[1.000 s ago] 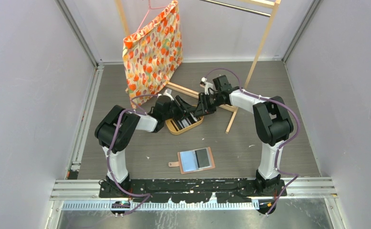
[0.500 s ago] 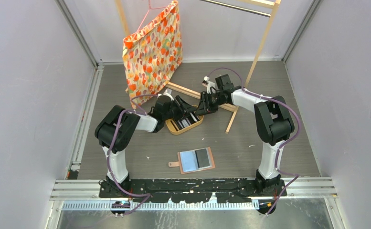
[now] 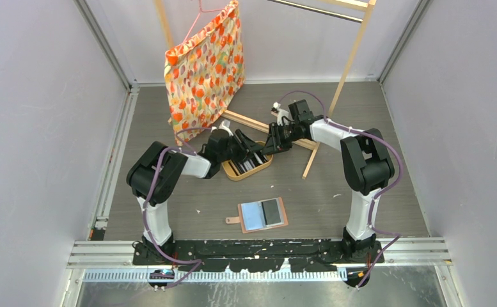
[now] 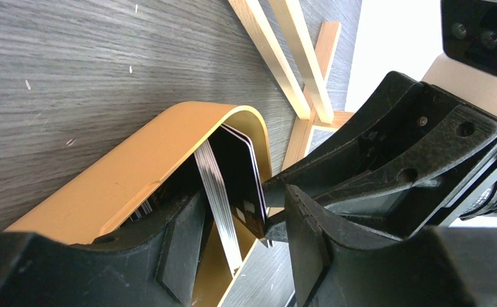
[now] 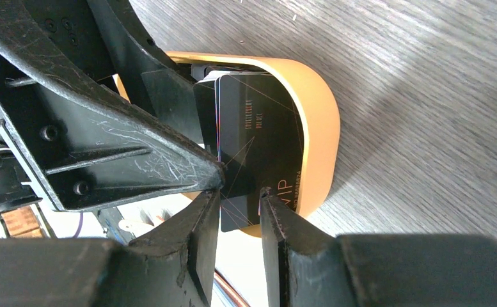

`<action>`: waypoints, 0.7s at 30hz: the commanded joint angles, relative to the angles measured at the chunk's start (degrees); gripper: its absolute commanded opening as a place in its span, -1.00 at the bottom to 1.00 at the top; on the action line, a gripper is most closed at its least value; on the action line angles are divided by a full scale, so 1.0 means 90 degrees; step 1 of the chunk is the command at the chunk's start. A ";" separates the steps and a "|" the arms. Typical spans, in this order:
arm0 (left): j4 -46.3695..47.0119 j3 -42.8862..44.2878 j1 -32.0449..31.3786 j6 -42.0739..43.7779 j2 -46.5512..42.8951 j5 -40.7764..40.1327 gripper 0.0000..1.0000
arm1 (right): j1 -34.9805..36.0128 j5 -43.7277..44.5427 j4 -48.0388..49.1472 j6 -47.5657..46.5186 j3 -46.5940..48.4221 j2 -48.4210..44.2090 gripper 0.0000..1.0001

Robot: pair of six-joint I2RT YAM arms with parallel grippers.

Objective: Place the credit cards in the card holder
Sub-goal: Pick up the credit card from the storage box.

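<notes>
Right gripper (image 5: 238, 192), narrow, straddles a black credit card (image 5: 258, 134); half-open left gripper (image 4: 242, 217) crowds the wooden tray (image 5: 316, 128)

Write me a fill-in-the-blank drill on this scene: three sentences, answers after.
1. The card holder lies ___ on the table, its pockets facing up.
2. The credit cards stand on edge inside the oval wooden ___.
3. The front black card, just beyond the right end effector, bears the letters ___.

Missing words: open; tray; VIP.
</notes>
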 commanded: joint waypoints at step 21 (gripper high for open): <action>0.0103 -0.0334 0.0138 0.0221 -0.0546 -0.0022 -0.03 | -0.0089 -0.0032 0.0100 0.0045 0.0218 -0.0001 -0.33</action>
